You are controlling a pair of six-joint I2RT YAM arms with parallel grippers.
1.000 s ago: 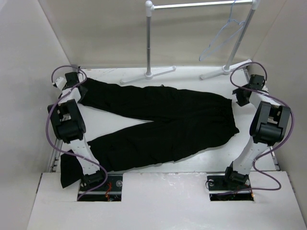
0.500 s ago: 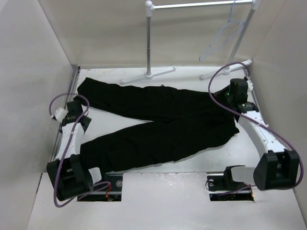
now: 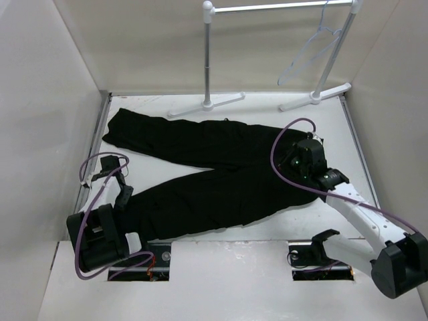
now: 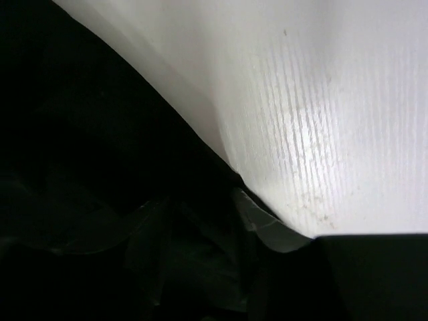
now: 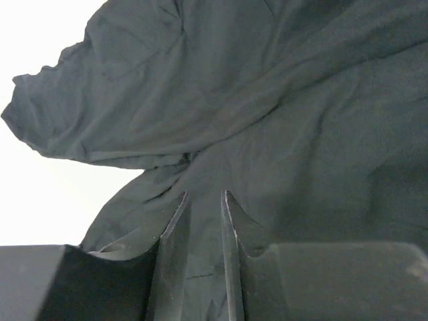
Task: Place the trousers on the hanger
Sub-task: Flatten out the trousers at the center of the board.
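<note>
On the white desk (image 3: 267,231) at 12 o'clock, a white rack (image 3: 208,60), both feet planted along the far edge, rail across the top. Hung from that rail toward 1 o'clock, the pale hanger (image 3: 309,57), just beside the rack's right pole and well apart from everything on the desk. Pale walls (image 3: 40,100) at 9, 12 and 3 o'clock.

Spread flat over the desk's middle, the black trousers (image 3: 221,170): waist toward 3 o'clock, one leg out to 10 o'clock, the other to 8 o'clock, a wedge of bare desk between them. Between waist and hanger, the rack's right foot at 1 o'clock.

Left arm (image 3: 100,241) folded low at 8 o'clock, elbow back near its base, purple cable (image 3: 100,164) looped above. Left pincer (image 3: 122,196) down at the outer edge of the nearer leg; in the wrist view, dark cloth at 9 o'clock, bright desk at 3 o'clock; fingers partly apart, impossible to tell whether closing.

Right arm (image 3: 361,210) stretched long from 5 o'clock toward 2 o'clock, forearm low over the desk. Right pincer (image 3: 302,159) over the waist end, fingers (image 5: 170,267) drawn nearly together, only a thin slit between, tips down at wrinkled cloth; unclear whether any fold caught there.
</note>
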